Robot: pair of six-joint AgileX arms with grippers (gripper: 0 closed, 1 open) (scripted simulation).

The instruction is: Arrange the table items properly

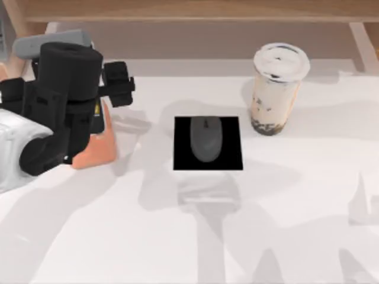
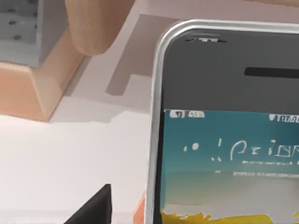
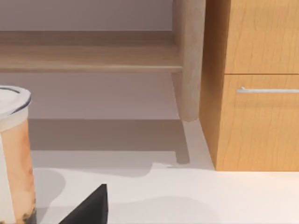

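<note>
A grey mouse lies on the black square pad at the table's middle. The lidded milk-tea cup stands upright at the back right and also appears in the right wrist view. My left gripper hovers over the peach-orange stand at the left. The left wrist view shows the black smartphone very close, screen lit, with one black fingertip beside it and apart from its edge. One fingertip of my right gripper shows low above the table, with nothing held.
A wooden shelf runs along the back edge. A wooden drawer cabinet and the shelf's upright stand at the back of the table on the cup's side. A grey object sits at the back left.
</note>
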